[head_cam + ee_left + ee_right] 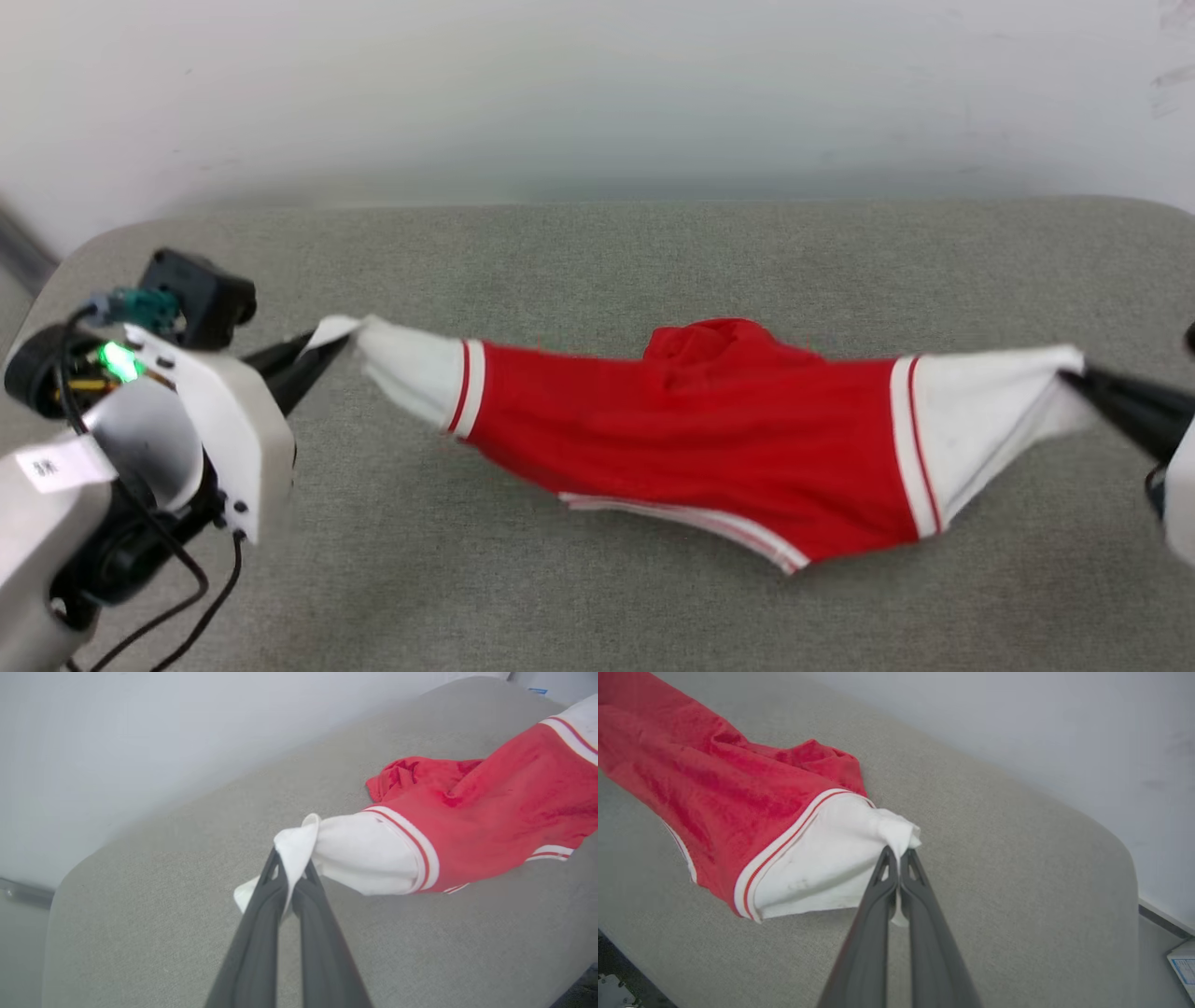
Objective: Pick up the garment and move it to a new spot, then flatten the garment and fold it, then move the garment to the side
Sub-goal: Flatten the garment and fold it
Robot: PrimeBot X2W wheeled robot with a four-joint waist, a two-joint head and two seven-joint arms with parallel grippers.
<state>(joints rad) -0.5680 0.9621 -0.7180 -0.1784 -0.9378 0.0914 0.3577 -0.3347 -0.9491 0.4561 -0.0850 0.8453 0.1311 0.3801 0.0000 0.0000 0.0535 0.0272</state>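
The garment (691, 448) hangs stretched between my grippers, its red middle sagging onto the grey table (579, 271). My left gripper (327, 347) is clamped on one white sleeve tip and my right gripper (1072, 375) on the other. I judge I should lift evenly with level tension, so neither thin sleeve slips free.

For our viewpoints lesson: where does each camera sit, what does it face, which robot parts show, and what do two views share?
Head view: on the head, facing down at the garment stretched between left gripper and right gripper over the table.
Left wrist view: on that wrist, along its fingers pinching a sleeve.
Right wrist view: likewise, fingers pinching the other sleeve.
Shared: both wrist views show the red middle.
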